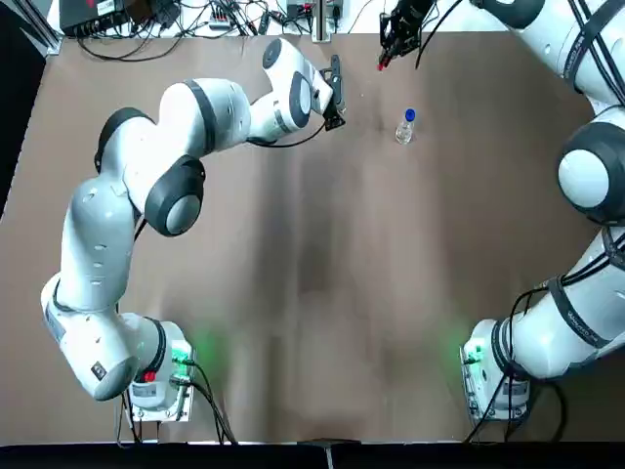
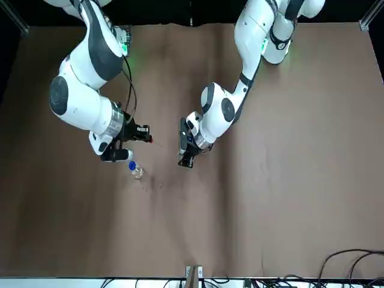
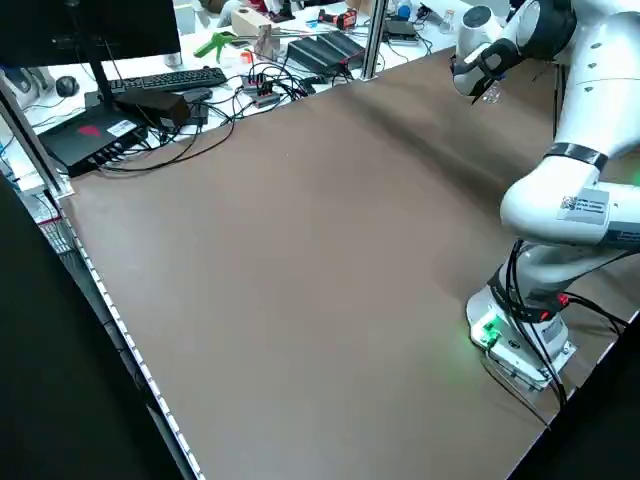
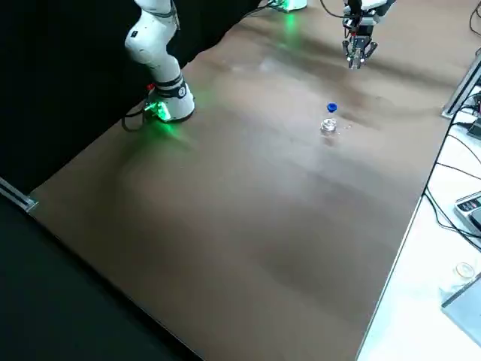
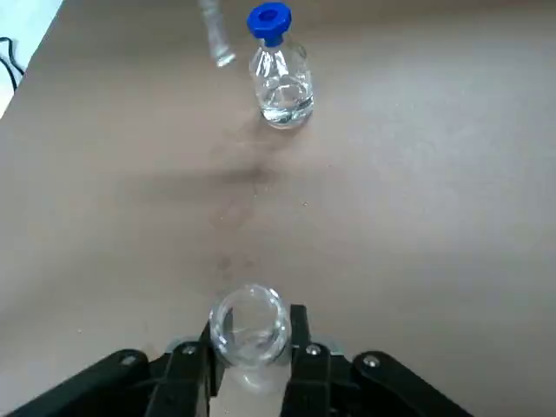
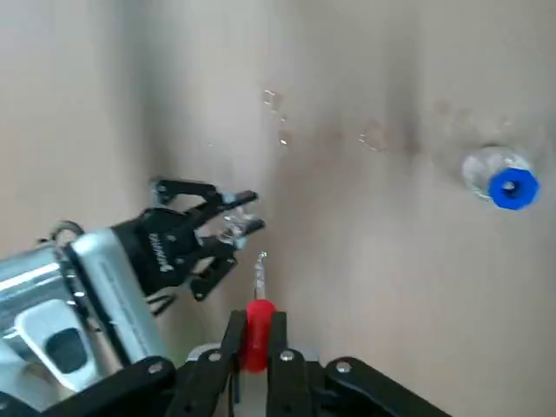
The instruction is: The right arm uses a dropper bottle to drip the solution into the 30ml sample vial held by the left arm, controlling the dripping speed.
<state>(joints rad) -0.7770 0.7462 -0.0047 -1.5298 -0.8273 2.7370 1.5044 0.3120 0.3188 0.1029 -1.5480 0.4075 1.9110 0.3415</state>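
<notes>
Glass is the hard part: the sample vial (image 5: 250, 325) shows clearly only from my left wrist, clamped between the fingers of my left end effector (image 1: 334, 93), and from overhead or across the desk (image 1: 312, 293) it vanishes against the black fingers. My right end effector (image 1: 391, 49) is closed on the red dropper bulb (image 6: 255, 334), with its thin glass pipette (image 6: 260, 276) barely visible against the brown surface; whether liquid sits inside it I cannot tell. The dropper bottle (image 1: 405, 127) itself, blue collar up and a little clear solution inside, stands uncapped on the desk, at about five o'clock from my right end effector in the overhead view and well apart from my left one, which lies toward nine o'clock of it. My left arm (image 1: 146, 186) reaches out long and bent, wrist turned sideways toward three o'clock. My right arm (image 1: 576, 117) arcs in from the desk's edge, its upper links cut off by the frame, end effector raised over the far edge.
</notes>
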